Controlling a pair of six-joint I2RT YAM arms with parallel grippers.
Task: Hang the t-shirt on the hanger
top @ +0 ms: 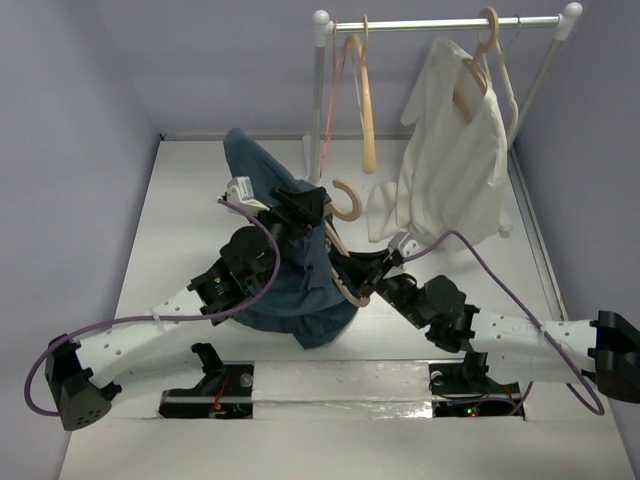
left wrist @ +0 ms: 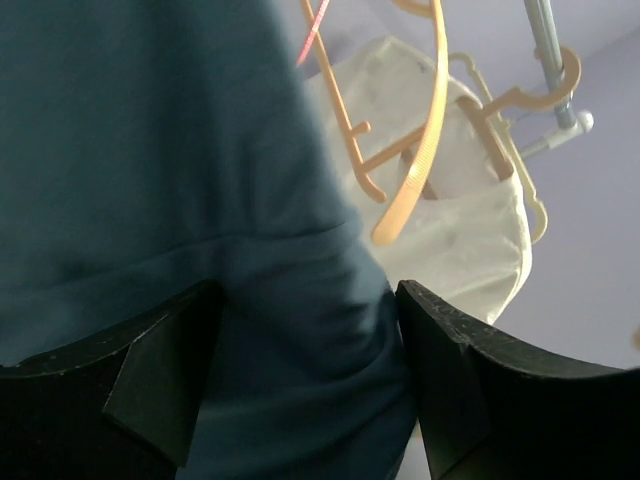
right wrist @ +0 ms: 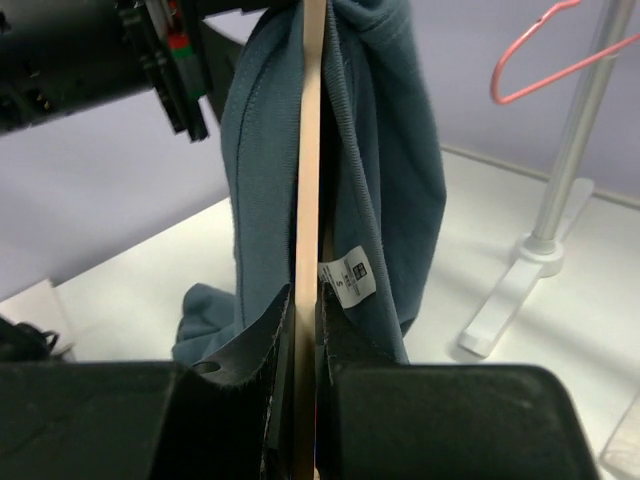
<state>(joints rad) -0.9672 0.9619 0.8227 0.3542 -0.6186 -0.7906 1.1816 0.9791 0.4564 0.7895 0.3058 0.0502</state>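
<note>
The dark teal t-shirt (top: 290, 285) hangs bunched above the middle of the table, draped over the pale tan hanger (top: 348, 198), whose hook sticks out at its top. My right gripper (top: 370, 268) is shut on the hanger's lower arm. In the right wrist view the hanger (right wrist: 312, 150) stands edge-on between that gripper's (right wrist: 307, 300) jaws, the t-shirt (right wrist: 390, 150) on both sides and its pale label (right wrist: 348, 275) beside it. My left gripper (top: 300, 205) is at the shirt's top; its jaws (left wrist: 310, 295) stand wide apart with t-shirt (left wrist: 150, 150) cloth filling the gap.
A white clothes rack (top: 440, 22) stands at the back right, its foot (right wrist: 520, 270) on the table. On it hang a cream-white garment (top: 450, 170), a yellow-orange hanger (top: 365, 110) and a thin pink hanger (right wrist: 540, 60). Purple walls close in the table.
</note>
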